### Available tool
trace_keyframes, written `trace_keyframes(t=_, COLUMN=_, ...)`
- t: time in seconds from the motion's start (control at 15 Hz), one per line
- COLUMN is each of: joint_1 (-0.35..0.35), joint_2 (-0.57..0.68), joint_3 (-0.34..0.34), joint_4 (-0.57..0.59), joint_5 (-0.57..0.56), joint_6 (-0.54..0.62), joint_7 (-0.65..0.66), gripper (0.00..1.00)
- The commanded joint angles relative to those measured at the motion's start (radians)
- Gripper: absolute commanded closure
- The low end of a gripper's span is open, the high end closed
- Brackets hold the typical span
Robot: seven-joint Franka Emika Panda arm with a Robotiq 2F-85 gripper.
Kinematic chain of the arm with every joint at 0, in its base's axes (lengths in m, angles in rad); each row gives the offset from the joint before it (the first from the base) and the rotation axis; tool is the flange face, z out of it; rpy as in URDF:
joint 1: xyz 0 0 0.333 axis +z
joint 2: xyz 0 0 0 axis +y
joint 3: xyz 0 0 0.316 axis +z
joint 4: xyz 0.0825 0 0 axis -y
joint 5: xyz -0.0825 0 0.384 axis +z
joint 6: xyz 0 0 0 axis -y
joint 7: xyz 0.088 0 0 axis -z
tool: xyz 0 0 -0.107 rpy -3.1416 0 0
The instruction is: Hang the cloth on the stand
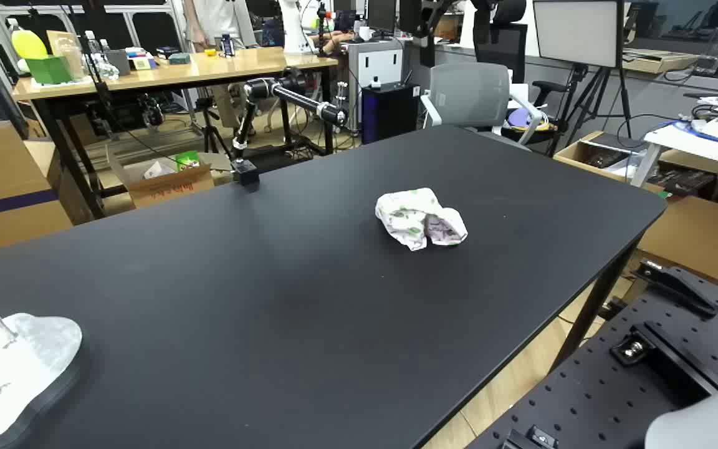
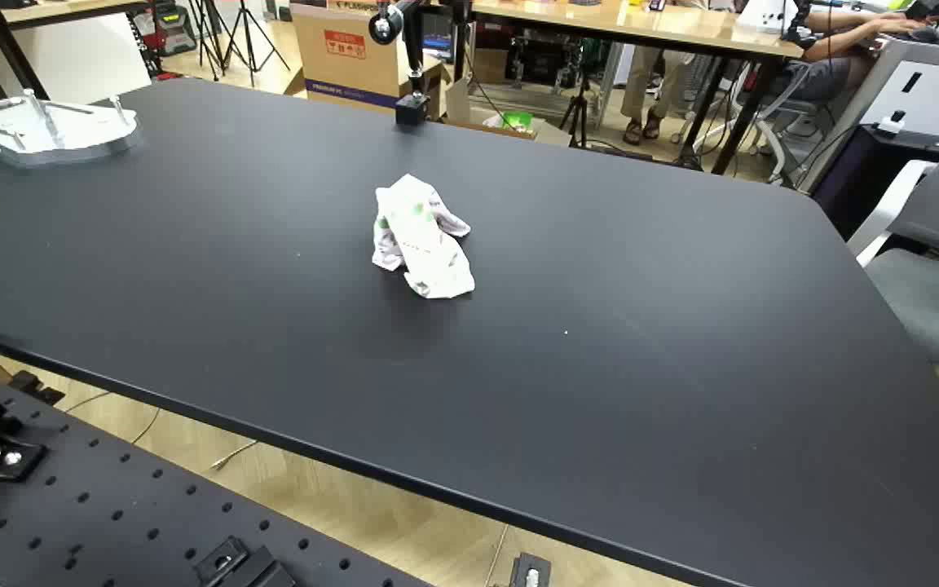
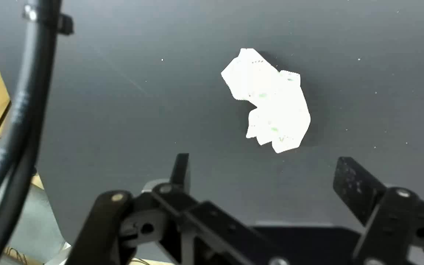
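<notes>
A crumpled white cloth with green prints (image 1: pixel 412 215) lies on the black table; it also shows in an exterior view (image 2: pixel 425 240) and in the wrist view (image 3: pixel 280 106). A low white board with metal pegs (image 1: pixel 53 343), which looks like the stand, sits at the table's far end from the chair; it also shows in an exterior view (image 2: pixel 70 134). My gripper (image 3: pixel 263 158) is open and empty above the table. In the wrist view the cloth lies just beyond the fingertips, apart from them. The dark parts at an exterior view's top edge may be its fingers.
A black jointed camera arm (image 1: pixel 247 171) is clamped at the table's edge (image 2: pixel 411 110). A grey chair (image 1: pixel 468 93) stands at one table end. A perforated black base plate (image 1: pixel 639 368) adjoins the table. A black cable (image 3: pixel 17 129) hangs at the wrist view's left.
</notes>
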Motion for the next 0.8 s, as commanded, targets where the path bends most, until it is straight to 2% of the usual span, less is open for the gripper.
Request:
trace_keyframes(t=0.0, joint_1=0.018, joint_2=0.001, joint_3=-0.017, joint_4=0.002, joint_5=-0.007, joint_6=-0.003, joint_7=0.006, gripper=0.00)
trace_keyframes(t=0.73, joint_1=0.021, joint_2=0.008, joint_3=-0.021, joint_4=0.000, joint_5=-0.002, joint_6=0.019, joint_7=-0.004, gripper=0.00)
